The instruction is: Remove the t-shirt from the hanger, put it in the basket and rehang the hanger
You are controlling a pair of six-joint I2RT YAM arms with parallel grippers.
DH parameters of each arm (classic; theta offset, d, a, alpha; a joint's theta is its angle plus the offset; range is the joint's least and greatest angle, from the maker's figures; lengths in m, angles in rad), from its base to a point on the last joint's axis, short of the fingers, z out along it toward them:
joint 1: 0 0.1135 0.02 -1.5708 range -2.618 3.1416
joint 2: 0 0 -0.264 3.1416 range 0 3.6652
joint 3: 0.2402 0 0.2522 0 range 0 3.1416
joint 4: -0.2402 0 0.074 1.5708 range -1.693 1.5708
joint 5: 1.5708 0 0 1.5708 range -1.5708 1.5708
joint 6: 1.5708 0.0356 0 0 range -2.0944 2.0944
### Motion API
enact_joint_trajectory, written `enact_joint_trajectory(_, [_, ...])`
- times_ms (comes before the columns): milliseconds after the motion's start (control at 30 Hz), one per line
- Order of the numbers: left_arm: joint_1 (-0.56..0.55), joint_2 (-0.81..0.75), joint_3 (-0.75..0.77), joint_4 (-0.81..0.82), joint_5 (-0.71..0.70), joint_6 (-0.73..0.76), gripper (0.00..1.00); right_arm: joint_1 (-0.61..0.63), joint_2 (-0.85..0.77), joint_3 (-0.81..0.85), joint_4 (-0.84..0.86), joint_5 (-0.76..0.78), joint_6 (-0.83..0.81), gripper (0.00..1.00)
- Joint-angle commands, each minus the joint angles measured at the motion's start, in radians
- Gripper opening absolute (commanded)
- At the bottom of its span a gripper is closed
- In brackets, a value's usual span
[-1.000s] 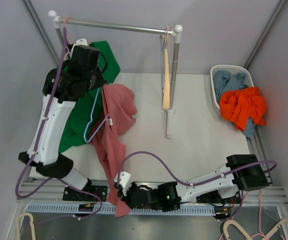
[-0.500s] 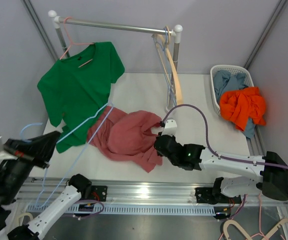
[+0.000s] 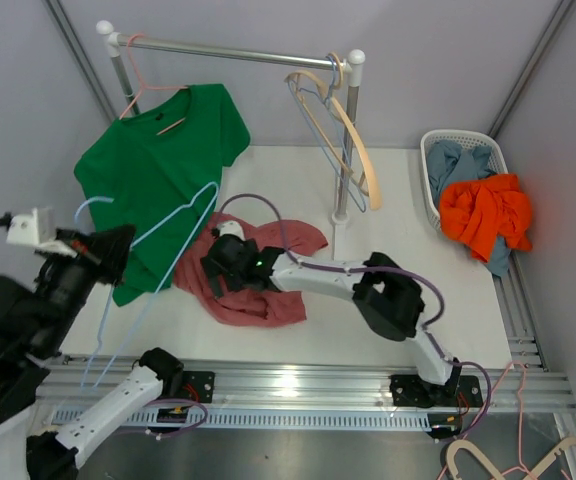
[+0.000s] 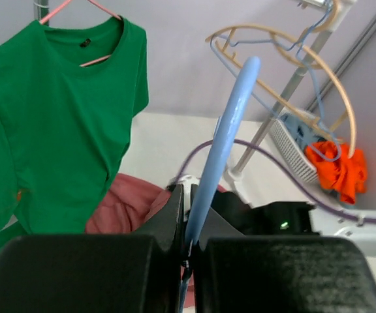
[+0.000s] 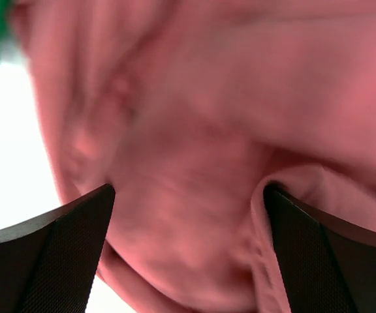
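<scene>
Limp pink t-shirt (image 3: 253,285) (likely to bunch), eight o'clock of the rack post (image 3: 346,150): pinch a thick fold. Over it the right gripper (image 5: 188,195) gapes wide; the left gripper (image 4: 187,218) clamps the blue hanger (image 4: 224,143).

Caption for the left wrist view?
Left gripper clamps the blue hanger; green t-shirt hangs behind, pink t-shirt lies below.

Crumpled t-shirt (image 3: 258,305) lies centre on the table (image 3: 408,220), hanger (image 4: 219,140) to its left; hung shirt (image 3: 158,170) upper left under the rail (image 3: 238,51); basket (image 3: 455,133) far right
</scene>
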Motion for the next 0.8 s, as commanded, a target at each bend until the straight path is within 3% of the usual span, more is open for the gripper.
enact_joint_trajectory(0, [-0.003,0.159,0.097,0.035,-0.006,0.041,0.01,0.07,0.157,0.194,-0.147,-0.083,-0.048,0.99])
enact_joint_trajectory(133, [0.005,0.298,0.237,0.064,0.002,0.055,0.01,0.084,0.193,0.161,-0.143,-0.132,-0.005,1.0])
enact_joint_trajectory(200, [0.035,0.396,0.283,0.061,0.02,0.058,0.01,0.095,0.159,0.065,-0.152,-0.135,0.021,0.88])
enact_joint_trajectory(233, [0.057,0.434,0.309,0.048,0.045,0.049,0.01,0.098,0.136,0.017,-0.155,-0.133,0.036,0.61])
enact_joint_trajectory(267, [0.083,0.469,0.372,0.041,0.074,0.02,0.01,0.101,0.07,-0.094,-0.155,-0.133,0.055,0.51])
enact_joint_trajectory(300, [0.133,0.524,0.384,0.044,0.133,0.003,0.01,0.113,0.03,-0.153,-0.155,-0.126,0.081,0.34])
enact_joint_trajectory(333, [0.152,0.545,0.385,0.057,0.149,-0.01,0.01,0.121,-0.014,-0.21,-0.162,-0.104,0.105,0.0])
enact_joint_trajectory(433, [0.186,0.604,0.362,0.124,0.137,-0.033,0.01,0.15,-0.259,-0.423,-0.234,-0.01,0.205,0.0])
enact_joint_trajectory(500, [0.186,0.618,0.32,0.192,0.108,-0.031,0.01,0.138,-0.517,-0.512,-0.339,0.06,0.268,0.0])
enact_joint_trajectory(600, [0.186,0.657,0.294,0.273,0.077,-0.016,0.01,0.061,-0.858,-0.49,-0.5,0.204,0.322,0.0])
enact_joint_trajectory(700, [0.186,0.713,0.309,0.327,0.045,-0.027,0.01,-0.202,-1.017,-0.331,-0.528,0.25,0.177,0.0])
enact_joint_trajectory(733, [0.185,0.748,0.317,0.337,0.042,-0.028,0.01,-0.381,-1.018,-0.209,-0.508,0.238,0.122,0.0])
enact_joint_trajectory(767, [0.183,0.764,0.332,0.353,0.04,-0.036,0.01,-0.472,-1.004,-0.142,-0.489,0.18,0.016,0.0])
